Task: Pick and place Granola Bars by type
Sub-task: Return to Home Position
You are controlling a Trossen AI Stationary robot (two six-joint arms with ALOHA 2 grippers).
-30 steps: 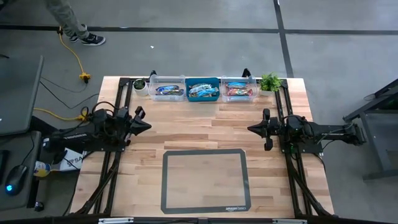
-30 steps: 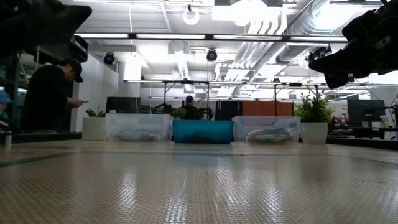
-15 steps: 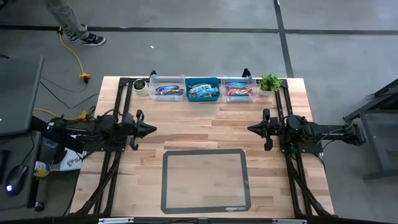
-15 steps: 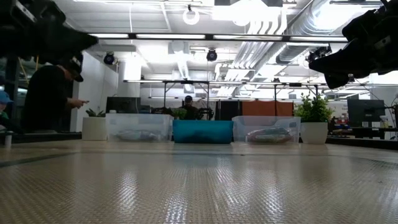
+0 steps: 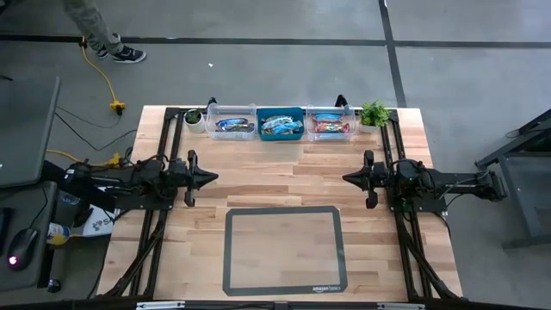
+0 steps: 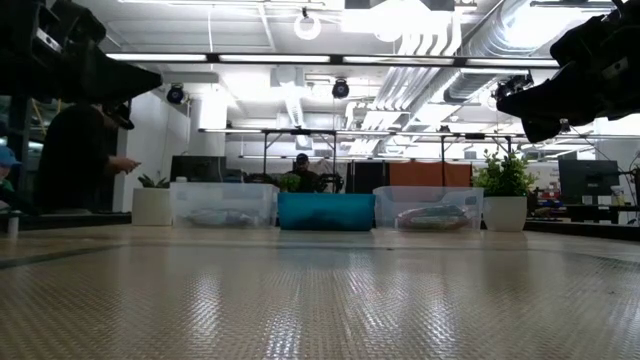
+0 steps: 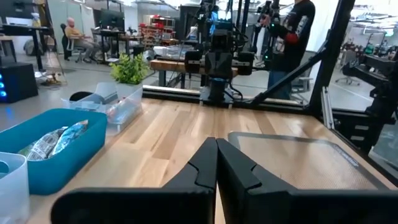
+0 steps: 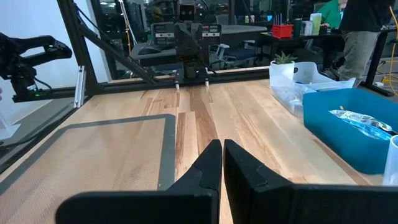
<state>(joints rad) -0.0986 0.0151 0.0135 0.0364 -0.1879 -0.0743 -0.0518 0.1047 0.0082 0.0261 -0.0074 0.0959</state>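
The granola bars lie sorted in three bins along the table's far edge: blue ones in the left clear bin [image 5: 232, 123], light-blue ones in the blue bin [image 5: 280, 125], a blue one and red ones in the right clear bin [image 5: 331, 123]. Light-blue bars [image 7: 59, 138] rest on the blue bin's floor in the left wrist view. My left gripper [image 5: 213, 178] hovers shut above the table's left side, pointing right. My right gripper [image 5: 346, 178] hovers shut above the right side, pointing left. Both hold nothing.
A grey mat [image 5: 284, 250] lies at the table's near middle. Small potted plants [image 5: 195, 116] [image 5: 374, 113] stand at each end of the bin row. People stand beyond the table's far edge [image 6: 85, 150].
My left gripper has moved down over the left side, and has turned to point straight right. The right arm and the bins have stayed still.
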